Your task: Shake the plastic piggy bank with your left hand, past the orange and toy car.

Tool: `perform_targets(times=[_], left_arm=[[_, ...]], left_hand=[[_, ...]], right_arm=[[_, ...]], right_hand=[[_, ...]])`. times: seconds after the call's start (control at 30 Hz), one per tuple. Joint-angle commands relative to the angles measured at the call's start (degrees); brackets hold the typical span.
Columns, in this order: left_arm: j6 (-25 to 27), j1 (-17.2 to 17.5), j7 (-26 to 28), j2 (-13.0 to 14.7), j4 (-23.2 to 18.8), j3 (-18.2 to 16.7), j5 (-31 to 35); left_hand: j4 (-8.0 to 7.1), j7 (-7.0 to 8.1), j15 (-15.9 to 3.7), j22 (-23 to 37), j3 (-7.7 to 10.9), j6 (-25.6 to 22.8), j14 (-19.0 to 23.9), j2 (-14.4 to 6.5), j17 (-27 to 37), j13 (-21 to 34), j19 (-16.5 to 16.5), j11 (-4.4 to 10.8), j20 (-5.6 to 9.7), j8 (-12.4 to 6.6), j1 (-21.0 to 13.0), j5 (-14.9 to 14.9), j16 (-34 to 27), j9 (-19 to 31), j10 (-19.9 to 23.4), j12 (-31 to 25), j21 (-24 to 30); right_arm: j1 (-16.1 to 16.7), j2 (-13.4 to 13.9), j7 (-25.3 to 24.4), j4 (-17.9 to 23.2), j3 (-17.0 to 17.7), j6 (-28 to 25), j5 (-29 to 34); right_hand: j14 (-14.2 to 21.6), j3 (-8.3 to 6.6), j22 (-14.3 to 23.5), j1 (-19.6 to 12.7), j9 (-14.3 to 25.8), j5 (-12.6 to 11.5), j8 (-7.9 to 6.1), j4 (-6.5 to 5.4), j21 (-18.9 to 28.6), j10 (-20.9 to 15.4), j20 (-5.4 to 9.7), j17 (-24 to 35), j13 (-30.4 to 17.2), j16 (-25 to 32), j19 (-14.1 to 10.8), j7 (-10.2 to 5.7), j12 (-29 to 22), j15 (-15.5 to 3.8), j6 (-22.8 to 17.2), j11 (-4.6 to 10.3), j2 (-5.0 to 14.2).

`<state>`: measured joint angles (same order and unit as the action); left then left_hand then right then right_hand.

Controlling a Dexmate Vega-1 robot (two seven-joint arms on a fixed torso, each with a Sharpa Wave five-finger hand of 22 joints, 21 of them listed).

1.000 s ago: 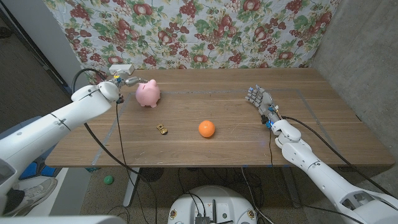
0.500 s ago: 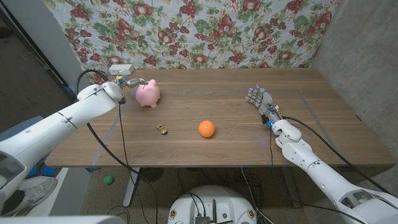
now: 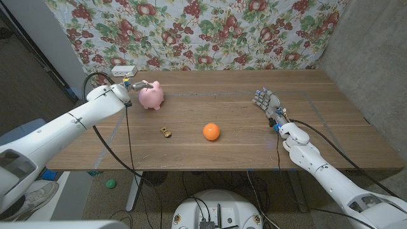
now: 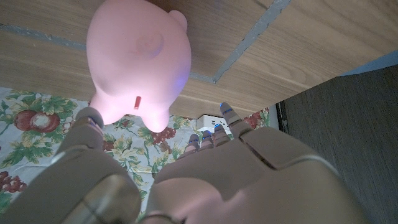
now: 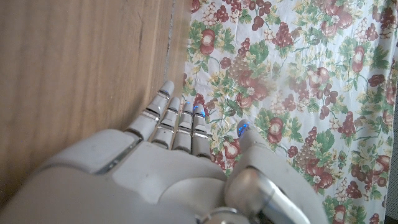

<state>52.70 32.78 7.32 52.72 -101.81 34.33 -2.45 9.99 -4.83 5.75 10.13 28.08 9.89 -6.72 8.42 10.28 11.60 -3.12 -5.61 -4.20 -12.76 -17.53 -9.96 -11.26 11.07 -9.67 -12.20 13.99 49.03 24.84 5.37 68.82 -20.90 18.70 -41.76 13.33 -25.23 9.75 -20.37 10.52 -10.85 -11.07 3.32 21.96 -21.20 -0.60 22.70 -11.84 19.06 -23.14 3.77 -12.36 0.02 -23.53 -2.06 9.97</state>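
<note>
The pink plastic piggy bank (image 3: 151,96) stands at the table's back left, also seen close up as the piggy bank (image 4: 138,62) with its coin slot facing the camera. My left hand (image 3: 135,84) is just left of it with fingers spread and nothing in them; whether it touches the pig is unclear. In the left wrist view my left hand (image 4: 186,180) has its thumb and fingers reaching toward the pig's sides. The orange (image 3: 211,131) and the small yellow toy car (image 3: 166,131) lie nearer the front. My right hand (image 3: 267,102) waits at the right, fingers straight and empty.
A white box (image 3: 123,69) sits at the back left edge behind my left hand. Grey tape lines (image 3: 119,130) mark the wooden table (image 3: 331,127). A floral cloth (image 3: 210,32) hangs behind, and a grey wall stands to the right.
My left hand has come down a little beside the piggy bank. The pig, orange, car and right hand have not moved.
</note>
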Motion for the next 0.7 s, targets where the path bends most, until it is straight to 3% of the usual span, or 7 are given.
perform_targets(times=[0.03, 0.27, 0.7], left_arm=[[5.29, -1.09, 3.06, -2.74, 0.97, 1.16, -0.07], [7.17, -2.47, 3.87, -4.15, 2.16, 2.6, -0.3], [3.72, -3.2, 3.84, -4.97, 3.94, 3.3, -1.48]], left_hand=[[0.1, -0.7, 0.28, 0.18, 0.15, 2.51, 0.06, -0.08, 0.06, 0.16, -0.66, -0.43, -0.16, -0.07, -0.78, -0.38, 0.01, 0.11, -2.1, 0.27, 0.1], [0.08, -0.76, 0.52, 0.18, 0.24, 3.13, 0.24, -0.3, 0.06, 0.18, -0.96, -0.66, -0.32, 0.03, -1.33, -0.36, 0.05, 0.13, -2.27, 0.34, 0.03], [-0.03, -0.69, 0.24, 0.16, -0.74, 1.25, 2.22, 0.95, 0.08, 0.22, -3.47, -0.29, -0.07, -1.02, -1.87, -0.43, -0.27, 0.15, -0.72, -0.17, 0.36]], right_arm=[[-0.44, -0.07, 0.65, -0.96, 0.17, 0.11, -0.31], [-0.77, -0.48, 1.29, -1.92, 0.21, 0.3, -0.66], [-0.82, -0.53, 0.96, -2.31, 0.31, 0.78, -0.32]], right_hand=[[0.28, -0.01, 0.12, 0.4, 0.23, -0.32, -0.23, 0.2, -0.23, -0.63, -0.05, 0.1, -0.14, 0.06, -0.46, 0.12, 0.09, -0.16, -0.58, -0.31, 0.05], [0.27, -0.03, 0.12, 0.46, 0.23, -0.31, -0.22, 0.2, -0.33, -0.51, -0.07, 0.11, -0.14, 0.04, -0.49, 0.12, 0.15, -0.19, -0.59, -0.1, 0.04], [0.4, -0.09, 0.13, 0.43, 0.23, -0.33, -0.23, 0.4, -0.57, -0.68, -0.18, 0.07, -0.15, 0.03, -0.72, 0.29, 0.11, -0.04, -0.66, -0.42, -0.07]])
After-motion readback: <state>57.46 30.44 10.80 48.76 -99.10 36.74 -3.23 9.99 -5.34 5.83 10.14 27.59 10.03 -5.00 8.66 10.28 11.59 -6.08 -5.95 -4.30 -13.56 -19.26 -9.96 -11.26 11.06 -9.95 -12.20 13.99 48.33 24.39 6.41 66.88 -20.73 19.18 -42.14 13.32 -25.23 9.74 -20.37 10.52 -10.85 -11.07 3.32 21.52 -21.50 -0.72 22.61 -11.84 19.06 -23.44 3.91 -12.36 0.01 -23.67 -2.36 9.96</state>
